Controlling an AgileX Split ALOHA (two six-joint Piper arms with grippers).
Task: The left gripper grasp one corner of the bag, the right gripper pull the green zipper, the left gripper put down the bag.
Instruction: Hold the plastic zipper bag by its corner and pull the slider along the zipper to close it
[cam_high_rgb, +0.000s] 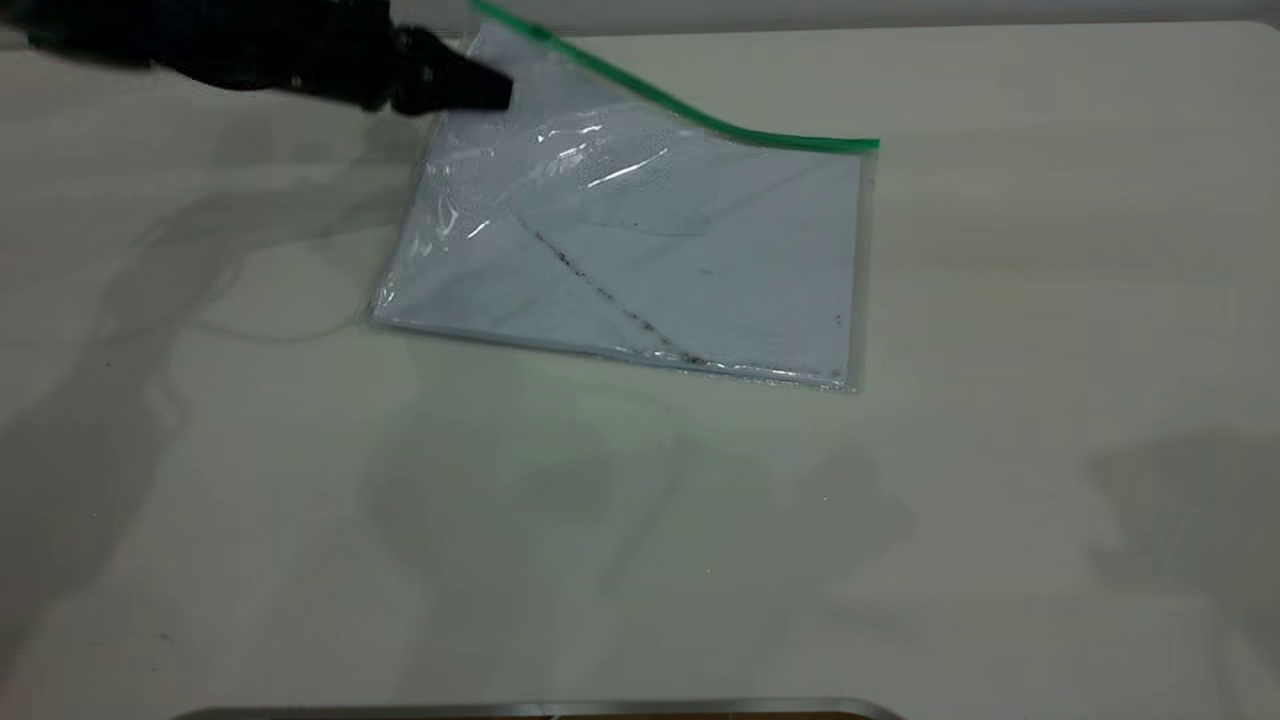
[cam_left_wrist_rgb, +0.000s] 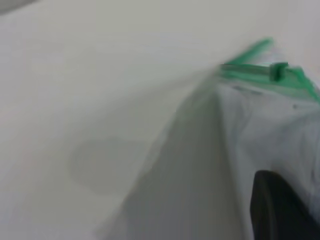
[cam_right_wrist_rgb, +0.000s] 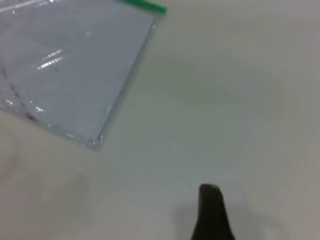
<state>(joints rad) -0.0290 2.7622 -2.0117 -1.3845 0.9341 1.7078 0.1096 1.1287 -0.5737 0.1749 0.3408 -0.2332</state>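
Left claw (cam_high_rgb: 495, 90) sits at the far left corner of the bag (cam_high_rgb: 640, 250), its black tip against the clear plastic just below the green zipper (cam_high_rgb: 680, 105). The corner of the bag (cam_high_rgb: 480, 20) is raised off the tabletop (cam_high_rgb: 1000, 450), and the green strip climbs from the flat right end up toward that corner. The left claw is pinched on the plastic: the exterior view shows a dark tip, and the left wrist view shows one finger (cam_left_wrist_rgb: 280, 210) beside the lifted sheet. In that wrist view the slider tab (cam_left_wrist_rgb: 277, 71) stands on the green strip near the raised corner.

Remainder of the bag lies flat on the tabletop, with the white sheet inside, a dark diagonal line across it, and wrinkled shiny plastic toward the lifted end.

Right claw (cam_right_wrist_rgb: 212, 212) hangs over bare tabletop, well apart from the bag's near plain corner. Only one dark finger shows, so its state cannot be told.
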